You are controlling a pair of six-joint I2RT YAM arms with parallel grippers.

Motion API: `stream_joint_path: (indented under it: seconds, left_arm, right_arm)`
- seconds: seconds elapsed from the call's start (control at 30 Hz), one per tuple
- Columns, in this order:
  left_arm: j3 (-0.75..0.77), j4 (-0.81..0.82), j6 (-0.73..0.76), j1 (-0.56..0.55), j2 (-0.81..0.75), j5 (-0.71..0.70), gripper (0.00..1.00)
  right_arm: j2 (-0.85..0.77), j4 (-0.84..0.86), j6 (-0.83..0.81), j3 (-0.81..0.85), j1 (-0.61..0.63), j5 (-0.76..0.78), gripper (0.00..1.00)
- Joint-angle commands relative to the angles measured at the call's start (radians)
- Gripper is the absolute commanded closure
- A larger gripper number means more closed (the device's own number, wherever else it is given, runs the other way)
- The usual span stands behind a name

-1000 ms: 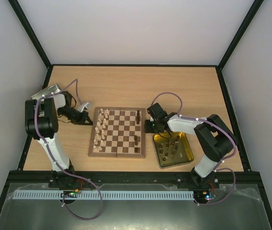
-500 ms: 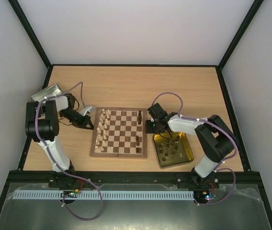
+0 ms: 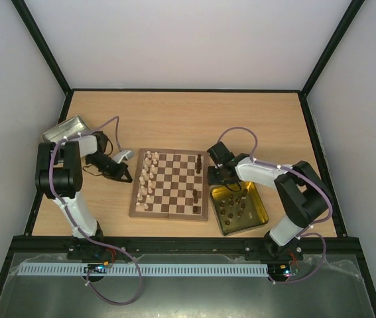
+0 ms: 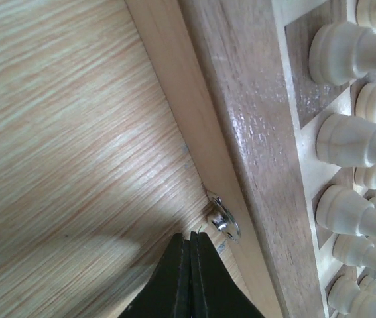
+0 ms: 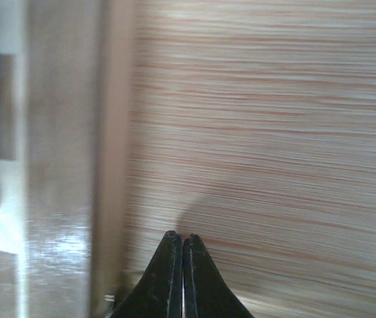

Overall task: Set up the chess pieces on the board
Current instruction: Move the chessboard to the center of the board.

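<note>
**A:** Where is everything sitting?

**B:** The board [image 3: 170, 184] is lying mid-table [image 3: 174, 119]. The cream pieces [image 3: 146, 180] are standing in two columns along its left side. Most of the dark pieces [image 3: 234, 207] are waiting in the yellow tin [image 3: 260, 204] just right of the board, and only a few are standing on the board's right side.

**A:** And the tools?

**B:** The left tool [image 4: 189, 237] is pinched fully closed and carrying nothing. Its tips are hovering just beside the board's left rim, near a small metal clasp [image 4: 223, 220]. The right tool [image 5: 180, 237] is likewise clamped tight and empty, sitting low by the board's right rim. I am not managing to tell whether either one is touching the wood.

**A:** So what is being worked on?

**B:** I am guessing the board is being squared up between the two closed tools, ahead of fetching dark pieces.

**A:** What is mattering most, then?

**B:**
- Pushing low on the rim, slowly and evenly, so the cream pieces are not toppling.
- Staying clear of the clasp, so the left tips are not snagging.
- Stopping before the board is crowding the tin.
- After that, the right tool is needing to open before dipping into the tin and taking one piece by its head.
</note>
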Motion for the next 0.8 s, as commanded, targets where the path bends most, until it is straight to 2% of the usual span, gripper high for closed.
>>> stream_joint_path:
  seconds: [0.0,0.13,0.3,0.53,0.77]
  left_arm:
    - [-0.033,0.023,0.015,0.002,-0.029,-0.036,0.98]
    - [-0.045,0.073,-0.004,0.039,-0.037,-0.068,0.98]
    - [-0.051,0.105,-0.013,0.087,-0.067,-0.091,0.96]
    - [-0.07,0.13,-0.033,0.119,-0.138,-0.104,0.82]
    - [-0.061,0.138,-0.076,0.12,-0.225,-0.091,0.67]
  right_arm:
    - [-0.087,-0.162,0.028,0.034,-0.033,0.16,0.98]
    - [-0.172,-0.237,0.055,0.062,-0.035,0.227,0.98]
    - [-0.289,-0.315,0.071,0.019,-0.034,0.186,0.98]
    - [-0.421,-0.414,0.12,-0.016,0.029,0.122,0.98]
    - [-0.496,-0.428,0.17,-0.082,0.077,0.05,0.98]
